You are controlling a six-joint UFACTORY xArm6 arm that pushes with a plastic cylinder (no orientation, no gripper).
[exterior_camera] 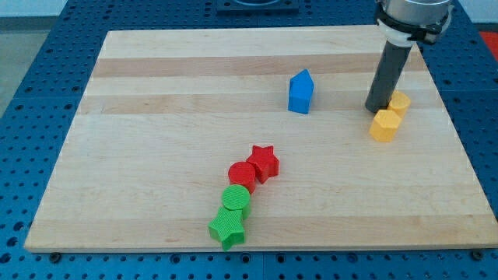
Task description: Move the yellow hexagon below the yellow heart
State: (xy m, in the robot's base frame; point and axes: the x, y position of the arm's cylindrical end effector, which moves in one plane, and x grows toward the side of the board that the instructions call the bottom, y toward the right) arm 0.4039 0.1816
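Risk first: both yellow blocks crowded together at the view's right, touching or nearly so. Yellow hexagon (384,125) in front, toward the view's bottom; yellow heart (399,102) just behind it, toward the view's top and slightly right, partly hidden by the rod. My tip (377,108) down on the surface (156,155), just at the hexagon's upper edge and hard against the heart's left side. No jaws on this rig, only a plain rod, so nothing spread, nothing pinched.

Hexagon already roughly below the heart, though a little left of it; probably only a small correction needed. Likely failures: clipping the heart and dragging it along, spoiling the arrangement; pushing off-centre and spinning the hexagon sideways; shoving it toward the right edge of the surface, quite near. Blue block (300,92), red star (264,162), red round block (242,175), green round block (236,198) and green star (228,228) well apart, no danger there.
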